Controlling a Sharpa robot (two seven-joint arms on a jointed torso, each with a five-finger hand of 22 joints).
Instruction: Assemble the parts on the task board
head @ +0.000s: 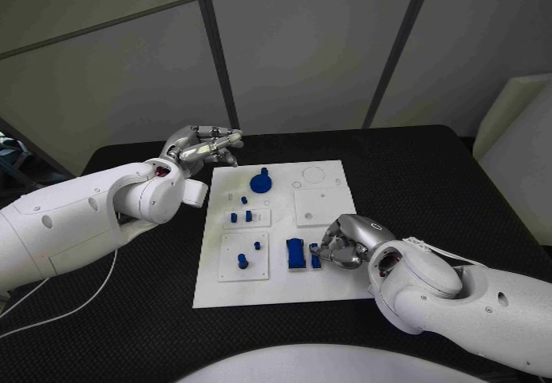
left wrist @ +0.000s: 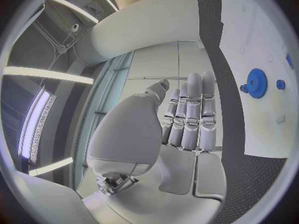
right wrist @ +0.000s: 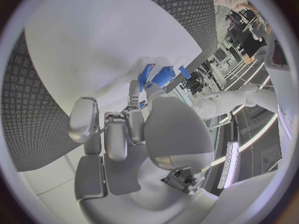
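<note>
The fingers (head: pixel 335 249) of your right hand (head: pixel 351 243) curl down at the near-right part of the task board (head: pixel 325 287), right against the two upright blue blocks (head: pixel 302 254). Whether they actually pinch a block or only touch it, you cannot tell; the right wrist view shows the fingertips bent toward those blue pieces (right wrist: pixel 159 76) without showing a grip. Your left hand (head: pixel 202 147) hangs above the worktop (head: pixel 138 279) off the board's far-left corner, fingers (left wrist: pixel 193 114) straight, held close side by side and holding nothing.

As for progress, judge it as partway at best. A blue gear (head: pixel 261 181) sits near the board's far edge, small blue pegs (head: pixel 242 216) stand in the middle-left plate, and one more peg (head: pixel 242 260) and a larger cylinder stand in the near-left plate. The right-hand square plate (head: pixel 322 206) and the round outline (head: pixel 309 173) beyond it look bare, so you likely have pieces left to seat there, and the blocks under your right hand appear to be the step in hand.
</note>
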